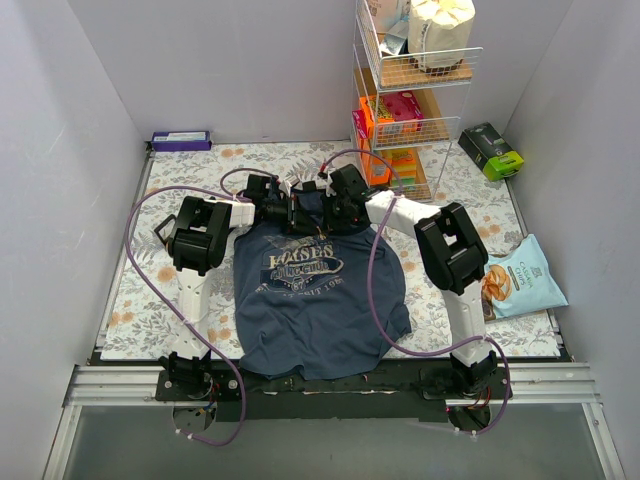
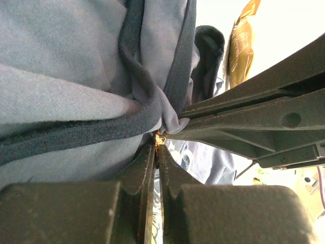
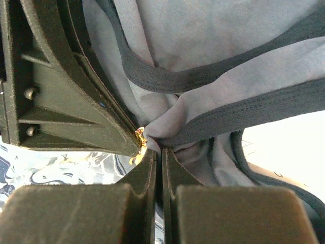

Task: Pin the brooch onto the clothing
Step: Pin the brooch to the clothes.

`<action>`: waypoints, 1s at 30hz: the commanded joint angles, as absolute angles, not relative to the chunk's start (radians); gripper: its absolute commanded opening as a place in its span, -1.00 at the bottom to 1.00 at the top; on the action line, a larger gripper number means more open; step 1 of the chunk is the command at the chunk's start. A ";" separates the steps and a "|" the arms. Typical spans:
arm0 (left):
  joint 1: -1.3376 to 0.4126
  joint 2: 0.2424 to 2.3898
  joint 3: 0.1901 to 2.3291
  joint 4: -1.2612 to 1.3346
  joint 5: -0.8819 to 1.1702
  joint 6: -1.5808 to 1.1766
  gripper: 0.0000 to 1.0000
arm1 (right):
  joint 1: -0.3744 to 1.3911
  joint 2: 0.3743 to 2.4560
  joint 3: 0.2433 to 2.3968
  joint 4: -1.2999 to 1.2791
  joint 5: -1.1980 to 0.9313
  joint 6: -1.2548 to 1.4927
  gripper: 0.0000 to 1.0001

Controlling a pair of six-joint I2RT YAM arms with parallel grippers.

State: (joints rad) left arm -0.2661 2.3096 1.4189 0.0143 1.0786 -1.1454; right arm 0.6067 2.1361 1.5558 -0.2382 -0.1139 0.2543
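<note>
The clothing point(image 1: 310, 300), a navy tank top with a pale chest print, lies flat on the floral table cover. Both grippers meet at its neckline. My left gripper point(image 1: 305, 215) point(image 2: 158, 145) is shut, with a small gold brooch point(image 2: 158, 136) pinched at its fingertips against the dark trim. My right gripper point(image 1: 328, 215) point(image 3: 161, 151) is shut on a bunched fold of the clothing point(image 3: 167, 129) beside the trim. In the right wrist view the brooch point(image 3: 139, 138) glints at the tip of the left gripper's finger point(image 3: 76, 101), touching the pinched fold. Most of the brooch is hidden.
A wire shelf rack point(image 1: 410, 90) with boxes stands at the back right, a green box point(image 1: 492, 150) beside it. A snack bag point(image 1: 520, 278) lies at the right edge, a purple box point(image 1: 181, 140) at the back left. Purple cables point(image 1: 372, 290) loop over the shirt.
</note>
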 commanded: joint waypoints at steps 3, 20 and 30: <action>-0.295 2.293 1.420 -0.067 1.143 -1.150 -1.00 | 0.538 2.066 1.566 -0.045 0.025 0.304 -0.97; -0.267 2.313 1.416 -0.064 1.097 -1.206 -1.00 | 0.535 1.996 1.487 0.064 -0.020 0.342 -0.97; -0.265 2.286 1.410 -0.040 1.100 -1.206 -0.87 | 0.535 1.950 1.465 0.077 -0.032 0.339 -0.92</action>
State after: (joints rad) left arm -0.2642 2.3119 1.4239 0.0166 1.0897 -1.2282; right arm 0.5869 2.0613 1.4418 -0.0963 -0.1001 0.3428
